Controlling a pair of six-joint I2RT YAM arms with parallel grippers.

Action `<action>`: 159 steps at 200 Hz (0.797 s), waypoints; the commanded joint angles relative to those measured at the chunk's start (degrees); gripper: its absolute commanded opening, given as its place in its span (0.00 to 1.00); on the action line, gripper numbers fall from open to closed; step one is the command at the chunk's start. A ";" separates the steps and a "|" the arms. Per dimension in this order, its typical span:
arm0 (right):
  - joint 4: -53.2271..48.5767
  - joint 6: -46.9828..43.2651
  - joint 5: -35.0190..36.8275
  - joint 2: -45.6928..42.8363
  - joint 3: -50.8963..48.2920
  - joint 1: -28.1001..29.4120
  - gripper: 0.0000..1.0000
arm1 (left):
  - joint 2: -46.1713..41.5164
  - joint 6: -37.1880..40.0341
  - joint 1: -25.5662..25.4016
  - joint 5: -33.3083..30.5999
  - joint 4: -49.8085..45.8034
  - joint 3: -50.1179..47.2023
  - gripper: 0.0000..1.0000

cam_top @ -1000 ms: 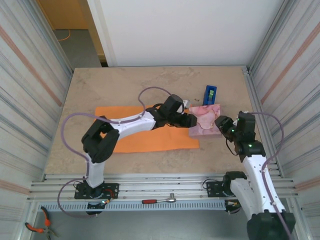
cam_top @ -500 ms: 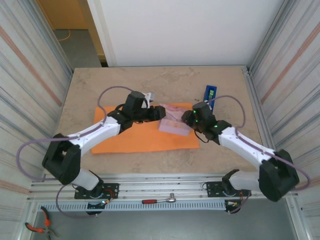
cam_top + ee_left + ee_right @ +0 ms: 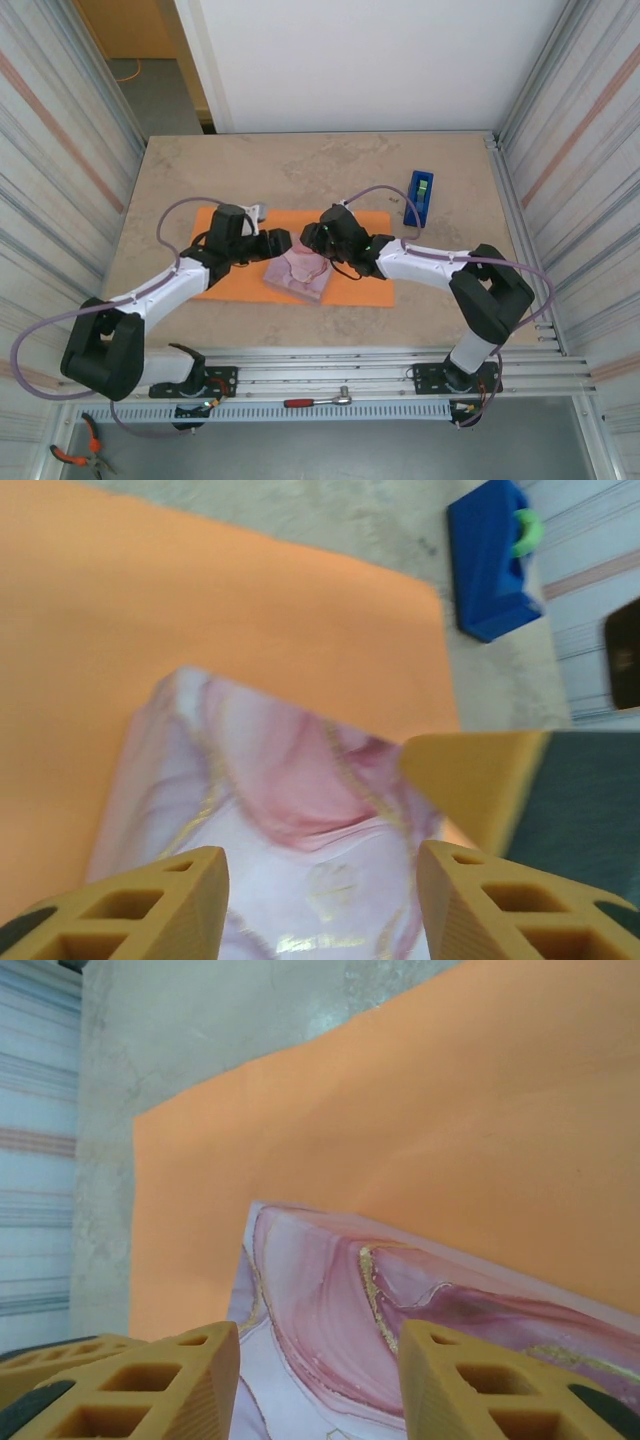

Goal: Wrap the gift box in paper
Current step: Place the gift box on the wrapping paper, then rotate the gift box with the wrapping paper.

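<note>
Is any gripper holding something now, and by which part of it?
It cannot be told. The left gripper and right gripper flank the pink marbled gift box, fingers apart over its top; contact is hidden.

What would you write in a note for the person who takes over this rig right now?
Left gripper: open, over the gift box.
Right gripper: open, over it from the other side. Contact unclear.
The gift box, pink marbled, lies on the flat paper.
Done: box on paper.
Left: all folding and taping; the blue tape dispenser stands beyond the paper's far right corner.
</note>
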 commanded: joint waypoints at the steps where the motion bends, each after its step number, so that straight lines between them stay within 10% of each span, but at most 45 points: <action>1: -1.12 -1.11 0.11 -2.05 0.23 -0.37 0.51 | -3.11 2.49 1.87 0.66 -0.21 -0.92 0.58; 76: -14.50 -2.90 -1.42 -12.76 -6.35 -2.55 0.78 | -4.37 9.15 3.84 -0.30 -9.15 1.31 0.75; 159: -6.64 2.09 -8.89 -5.58 -7.84 -1.41 0.69 | 1.70 10.57 4.01 3.64 -9.16 0.49 0.78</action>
